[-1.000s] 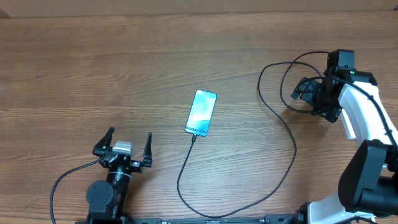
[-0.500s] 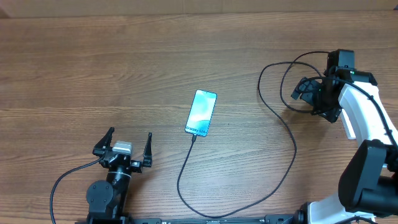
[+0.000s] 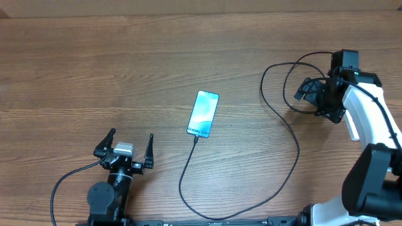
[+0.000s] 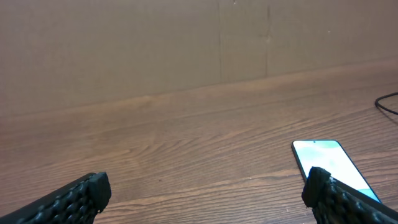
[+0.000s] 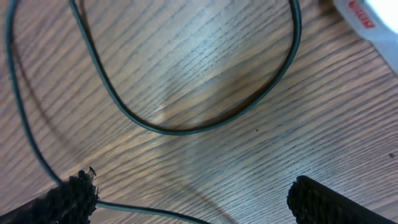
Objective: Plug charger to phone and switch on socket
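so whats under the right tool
Wooden table crossed by a loop of the black cable, with one corner of the white socket at the frame's edge. The rest of the socket is out of view.

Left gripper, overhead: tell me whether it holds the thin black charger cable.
No, the left gripper stands open, gripping nothing.

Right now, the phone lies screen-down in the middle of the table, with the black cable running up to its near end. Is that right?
No. The phone lies screen-up: the overhead view shows its lit blue screen. The black cable does run up to its near end.
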Controlling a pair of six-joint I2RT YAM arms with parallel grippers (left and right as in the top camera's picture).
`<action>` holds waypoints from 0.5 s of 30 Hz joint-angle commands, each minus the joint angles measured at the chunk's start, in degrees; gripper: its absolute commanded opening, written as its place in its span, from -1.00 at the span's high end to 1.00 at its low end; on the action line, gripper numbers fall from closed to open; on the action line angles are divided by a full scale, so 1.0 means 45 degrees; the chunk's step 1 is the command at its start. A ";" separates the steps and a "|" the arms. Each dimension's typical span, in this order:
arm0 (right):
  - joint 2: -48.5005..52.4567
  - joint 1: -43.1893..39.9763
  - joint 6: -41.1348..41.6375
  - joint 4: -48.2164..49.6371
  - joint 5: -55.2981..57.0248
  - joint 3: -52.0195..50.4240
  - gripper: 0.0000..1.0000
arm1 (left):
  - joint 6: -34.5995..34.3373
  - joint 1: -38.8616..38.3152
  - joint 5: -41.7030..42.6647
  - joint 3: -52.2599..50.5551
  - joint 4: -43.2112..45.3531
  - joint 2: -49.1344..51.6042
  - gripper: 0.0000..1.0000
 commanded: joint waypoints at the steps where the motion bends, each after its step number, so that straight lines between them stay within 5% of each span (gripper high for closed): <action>1: -0.1545 0.0039 0.0078 0.0073 -0.0078 -0.0015 -1.00 | 0.0321 0.0078 -0.0126 -0.0049 -0.0053 -0.0141 -1.00; 15: -0.4201 0.0039 -0.0019 0.0049 -0.0029 -0.0015 -1.00 | 0.0321 0.0078 -0.0126 -0.0049 -0.0053 -0.0136 -1.00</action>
